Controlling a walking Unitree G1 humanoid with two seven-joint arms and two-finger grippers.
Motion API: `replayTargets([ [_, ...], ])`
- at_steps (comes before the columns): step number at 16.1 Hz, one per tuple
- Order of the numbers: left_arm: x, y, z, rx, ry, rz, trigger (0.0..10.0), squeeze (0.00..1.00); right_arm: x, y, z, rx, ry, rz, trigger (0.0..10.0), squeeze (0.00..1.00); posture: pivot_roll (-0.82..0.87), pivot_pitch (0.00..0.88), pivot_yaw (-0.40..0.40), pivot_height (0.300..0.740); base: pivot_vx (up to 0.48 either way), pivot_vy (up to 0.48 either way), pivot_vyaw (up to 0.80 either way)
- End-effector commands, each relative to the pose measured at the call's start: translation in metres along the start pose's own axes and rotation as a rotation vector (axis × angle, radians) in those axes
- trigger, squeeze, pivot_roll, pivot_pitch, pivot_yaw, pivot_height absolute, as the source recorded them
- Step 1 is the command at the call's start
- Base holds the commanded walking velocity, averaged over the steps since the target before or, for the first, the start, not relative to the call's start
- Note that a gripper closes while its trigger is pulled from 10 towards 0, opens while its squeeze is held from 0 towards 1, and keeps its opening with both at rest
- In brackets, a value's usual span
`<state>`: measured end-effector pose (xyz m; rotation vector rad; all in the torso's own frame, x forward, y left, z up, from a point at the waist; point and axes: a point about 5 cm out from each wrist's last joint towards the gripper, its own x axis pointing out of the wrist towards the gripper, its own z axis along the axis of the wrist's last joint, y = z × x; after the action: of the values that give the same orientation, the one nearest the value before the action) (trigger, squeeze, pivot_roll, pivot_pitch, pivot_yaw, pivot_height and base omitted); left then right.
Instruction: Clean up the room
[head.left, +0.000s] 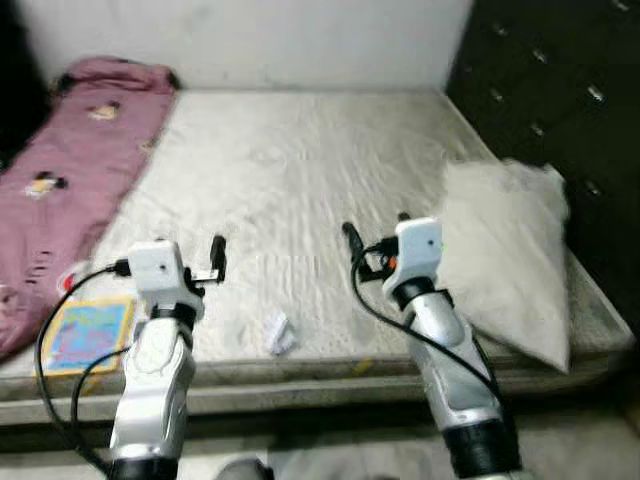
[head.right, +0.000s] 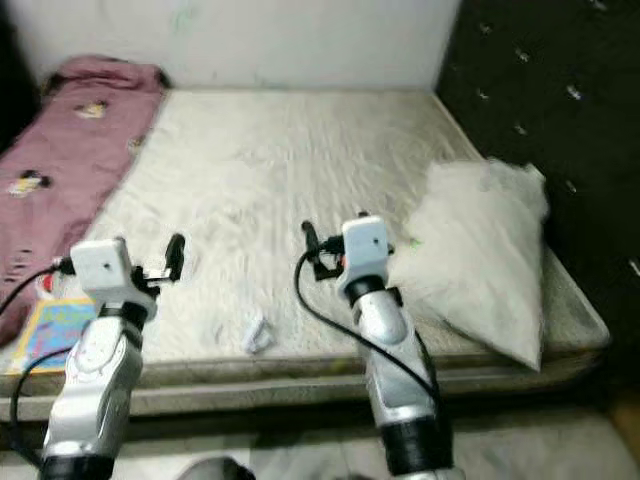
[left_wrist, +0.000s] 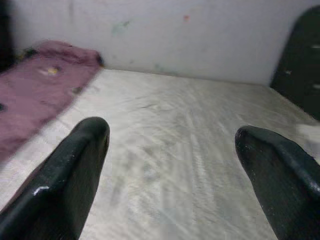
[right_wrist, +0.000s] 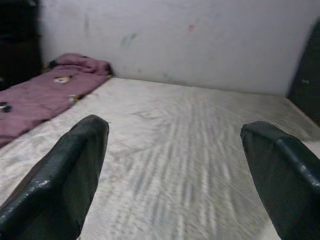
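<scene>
**Cleanup barely begun – both grippers empty over the bed**

Left gripper (head.left: 216, 258) sits lower left of the head view, fingers spread wide per its wrist cam, nothing btwn them. Right gripper (head.left: 352, 243) at lower centre, likewise wide open & empty. Both hover above the near part of the mattress (head.left: 300, 170), pointing toward the back wall.

Stuff to tidy, as far as visible: a small crumpled white scrap (head.left: 279, 334) at bottom centre near the mattress front edge, btwn the two arms; a colourful flat book/card (head.left: 88, 333) at lower left by the edge; a pink blanket (head.left: 70, 170) strewn along the left side up to the upper left corner; a white pillow (head.left: 510, 255) slumped at right against the dark headboard (head.left: 560, 100).

Judgement: nothing picked up yet, all items still loose; scrap looks the closest target, approx. everything left to do.
</scene>
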<state>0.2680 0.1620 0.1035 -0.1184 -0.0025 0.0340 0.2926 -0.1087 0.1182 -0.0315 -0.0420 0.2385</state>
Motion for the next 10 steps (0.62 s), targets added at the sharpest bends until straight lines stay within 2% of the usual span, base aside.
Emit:
replayTargets([
  [1,0.0006,-0.001,0.0011,0.008,0.001,-0.014,10.0,0.0,0.0008,-0.0019,0.0008,0.01,0.004,-0.011,10.0,0.0,0.06,0.0,-0.028,0.74,0.0,0.48,0.0],
  [3,0.0013,-0.0009,0.0019,0.015,-0.012,-0.007,10.0,0.0,0.0012,-0.0024,0.0001,0.009,0.009,-0.012,10.0,0.0,0.06,0.0,-0.028,0.74,0.0,0.467,0.0],
  [5,0.0021,-0.0018,0.0042,0.037,-0.036,-0.008,10.0,0.0,0.0011,-0.0025,0.0,0.007,0.01,-0.011,10.0,0.0,0.06,0.0,-0.028,0.74,0.0,0.0,0.0],
  [9,0.0016,-0.0048,0.0052,-0.002,-0.043,-0.056,10.0,0.0,0.0008,-0.0013,0.0007,0.01,0.005,-0.005,10.0,0.0,0.05,0.0,-0.025,0.74,0.0,0.0,0.0],
  [10,0.0013,-0.0052,0.005,0.001,-0.042,-0.059,10.0,0.0,0.0004,-0.0017,0.0009,0.004,0.004,-0.009,10.0,0.0,0.05,0.0,-0.023,0.74,0.0,0.0,0.8],
])
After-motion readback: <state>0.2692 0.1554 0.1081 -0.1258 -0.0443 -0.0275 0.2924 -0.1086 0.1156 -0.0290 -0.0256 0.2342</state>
